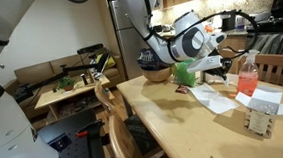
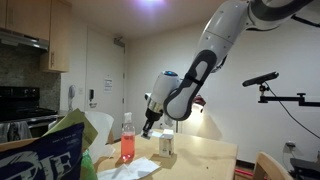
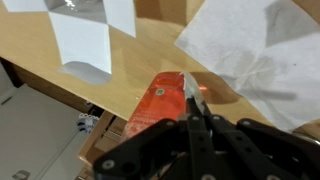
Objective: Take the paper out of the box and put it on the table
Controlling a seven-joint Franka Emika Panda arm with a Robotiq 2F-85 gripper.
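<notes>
Jaws read as closed in the wrist view: the two fingers (image 3: 186, 105) meet in a thin line with a thin whitish piece between them, so the gripper (image 3: 189, 84) is carrying something. Beside it I see an orange-red pump bottle standing on the table (image 3: 35, 45), with a larger flat white sheet (image 3: 250, 50) just beside it (neither is what I'm after). In an exterior view the gripper (image 1: 209, 60) hangs above the table, near a green object (image 1: 185, 74) and that same bottle (image 1: 247, 74). The box (image 1: 261, 119) stands upright farther along, well apart from the gripper, and the white parts at its top are its own open flaps.

I judge this to be the carrying step, with the pick already made. The box looks light (it may lift or tip if I catch a flap).
</notes>
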